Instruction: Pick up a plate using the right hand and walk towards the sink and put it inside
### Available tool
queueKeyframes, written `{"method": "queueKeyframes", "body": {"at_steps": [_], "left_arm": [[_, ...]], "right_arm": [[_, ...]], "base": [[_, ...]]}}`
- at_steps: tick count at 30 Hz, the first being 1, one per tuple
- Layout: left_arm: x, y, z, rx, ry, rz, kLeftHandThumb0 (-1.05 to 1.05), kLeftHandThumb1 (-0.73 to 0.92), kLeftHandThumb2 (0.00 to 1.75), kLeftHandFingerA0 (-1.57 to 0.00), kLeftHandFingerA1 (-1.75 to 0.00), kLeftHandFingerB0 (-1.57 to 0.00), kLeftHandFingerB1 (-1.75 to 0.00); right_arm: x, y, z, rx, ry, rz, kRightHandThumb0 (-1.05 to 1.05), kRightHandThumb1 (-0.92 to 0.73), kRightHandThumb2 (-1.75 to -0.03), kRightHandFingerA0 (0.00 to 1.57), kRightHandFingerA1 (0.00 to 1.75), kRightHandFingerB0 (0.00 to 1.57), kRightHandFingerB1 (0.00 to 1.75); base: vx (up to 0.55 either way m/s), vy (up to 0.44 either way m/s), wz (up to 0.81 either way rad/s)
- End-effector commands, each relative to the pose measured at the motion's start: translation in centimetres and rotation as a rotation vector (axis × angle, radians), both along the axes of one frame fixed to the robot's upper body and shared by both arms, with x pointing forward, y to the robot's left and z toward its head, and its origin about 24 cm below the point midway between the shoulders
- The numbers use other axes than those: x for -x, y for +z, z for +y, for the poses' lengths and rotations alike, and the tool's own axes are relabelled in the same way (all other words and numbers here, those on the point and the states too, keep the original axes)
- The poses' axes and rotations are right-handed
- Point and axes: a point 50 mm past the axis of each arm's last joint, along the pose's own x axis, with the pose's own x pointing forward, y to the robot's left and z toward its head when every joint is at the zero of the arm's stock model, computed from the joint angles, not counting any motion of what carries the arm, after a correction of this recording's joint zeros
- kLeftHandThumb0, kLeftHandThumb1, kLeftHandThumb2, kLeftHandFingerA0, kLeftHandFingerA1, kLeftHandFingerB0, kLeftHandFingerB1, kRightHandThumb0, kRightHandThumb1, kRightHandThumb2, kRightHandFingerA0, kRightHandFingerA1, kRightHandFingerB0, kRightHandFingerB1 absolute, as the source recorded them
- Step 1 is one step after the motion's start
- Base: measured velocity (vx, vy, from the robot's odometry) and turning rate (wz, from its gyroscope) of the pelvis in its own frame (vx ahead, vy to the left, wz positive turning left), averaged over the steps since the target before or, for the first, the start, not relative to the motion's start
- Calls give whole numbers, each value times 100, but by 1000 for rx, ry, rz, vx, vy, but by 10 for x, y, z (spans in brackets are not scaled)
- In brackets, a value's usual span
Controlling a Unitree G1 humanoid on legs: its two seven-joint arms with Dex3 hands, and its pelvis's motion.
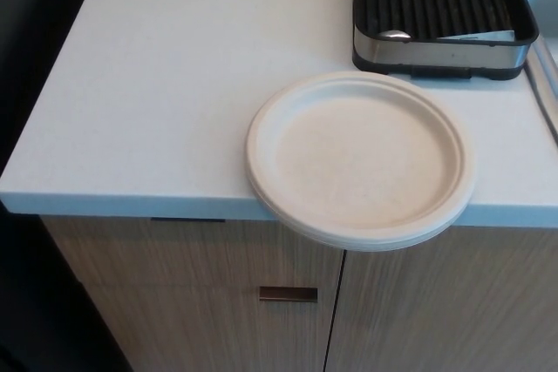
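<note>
A pale worktop (174, 84) runs over wood-grain cupboard doors (218, 302), with a dark gap at the far left. Neither hand shows in the head view, so I cannot tell whether the right hand is spread or pressed together; the pickup has not begun.

The plate (360, 159) lies flat at the front edge of the worktop, its near rim hanging out past the edge over the cupboard doors. Fine lines along that rim suggest it may be a stack of thin plates rather than one. Just behind it, close to touching its far rim, stands a black rack (440, 10) with a metal base. A strip of the sink (542, 6) shows at the right edge, beside the rack.

The overhang helps a grip from below, but it is also the risk: a downward press on the near rim could tip the plate off the worktop. If it is a stack, the fingers could lift several or slide the top one off. A push from the front would drive it against the rack.

No brand, label or writing can be read anywhere.
</note>
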Motion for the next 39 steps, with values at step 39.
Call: {"method": "queueKeyframes", "body": {"at_steps": [39], "left_arm": [[-26, 16, 9, -24, -5, -165, 4, 52, 131, -146, -140, -135, -132]], "right_arm": [[-21, 20, 0, -2, 30, -208, -20, -72, -77, 82, 58, 55, 43]], "base": [[0, 0, 0]]}}
